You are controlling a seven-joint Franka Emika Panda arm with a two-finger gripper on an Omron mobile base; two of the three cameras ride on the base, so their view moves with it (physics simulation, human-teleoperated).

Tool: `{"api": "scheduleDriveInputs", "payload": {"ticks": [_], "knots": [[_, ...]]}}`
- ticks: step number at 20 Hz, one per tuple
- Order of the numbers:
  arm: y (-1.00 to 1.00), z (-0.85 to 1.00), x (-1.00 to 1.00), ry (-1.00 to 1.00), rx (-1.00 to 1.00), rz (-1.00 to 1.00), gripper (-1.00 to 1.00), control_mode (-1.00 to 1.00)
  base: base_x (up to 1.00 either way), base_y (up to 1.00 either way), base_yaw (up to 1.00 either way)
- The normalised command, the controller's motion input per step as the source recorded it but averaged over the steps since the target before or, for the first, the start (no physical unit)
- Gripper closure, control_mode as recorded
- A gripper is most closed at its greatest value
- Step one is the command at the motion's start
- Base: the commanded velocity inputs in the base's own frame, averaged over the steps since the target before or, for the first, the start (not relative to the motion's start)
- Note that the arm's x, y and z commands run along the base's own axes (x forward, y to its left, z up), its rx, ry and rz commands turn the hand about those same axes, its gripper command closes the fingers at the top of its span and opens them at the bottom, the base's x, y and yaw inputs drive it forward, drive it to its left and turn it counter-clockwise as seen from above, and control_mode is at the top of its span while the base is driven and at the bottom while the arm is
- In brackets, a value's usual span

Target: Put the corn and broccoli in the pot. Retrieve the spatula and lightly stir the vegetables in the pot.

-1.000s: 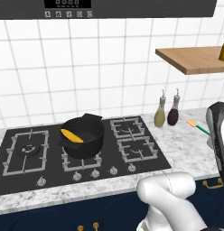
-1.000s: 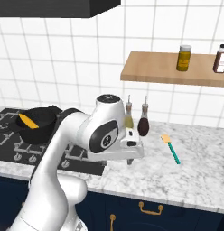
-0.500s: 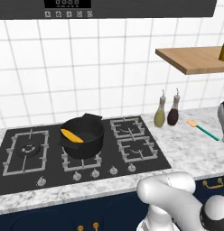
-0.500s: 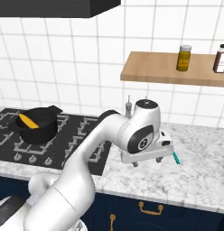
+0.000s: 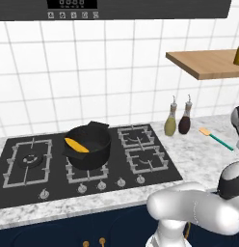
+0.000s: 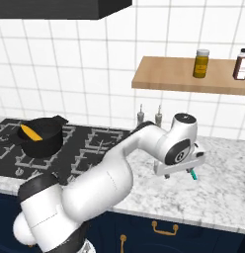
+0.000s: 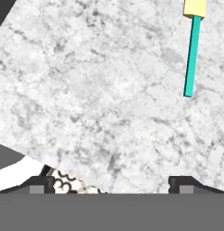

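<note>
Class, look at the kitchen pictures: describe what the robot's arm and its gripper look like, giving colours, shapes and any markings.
The arm is glossy white, built of thick rounded segments joined by dark grey rings. Its wrist carries a round dark disc with small white markings. The gripper is a flat white block, and its two small fingertips are dark. No loose cables show.

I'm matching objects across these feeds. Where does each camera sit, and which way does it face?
Left base view: behind the arm's left, facing the pot, bottles, spatula; white arm lower right.
Right base view: behind its right, facing the counter; the arm reaches right.
Hand view: on the hand, looking down at the counter; open gripper.
Shared: spatula in all three.
</note>
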Motion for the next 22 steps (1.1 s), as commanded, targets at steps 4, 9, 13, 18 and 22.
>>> {"api": "scheduleDriveInputs", "payload": {"ticks": [4,9,13,18,22], "knots": [[-0.18,-0.19,0.53,0.05,0.12,0.11,-1.0,-1.0,0.0,0.0,0.0],[-0.04,-0.11,0.29,0.0,0.01,0.02,-1.0,-1.0,0.0,0.0,0.0],[0.0,-0.15,0.09,0.04,0.0,0.0,-1.0,-1.0,0.0,0.0,0.0],[0.0,-0.31,0.03,0.01,0.0,-0.01,-1.0,-1.0,0.0,0.0,0.0],[0.0,-0.36,0.21,0.0,0.0,0.0,-1.0,-1.0,0.0,0.0,0.0]]}}
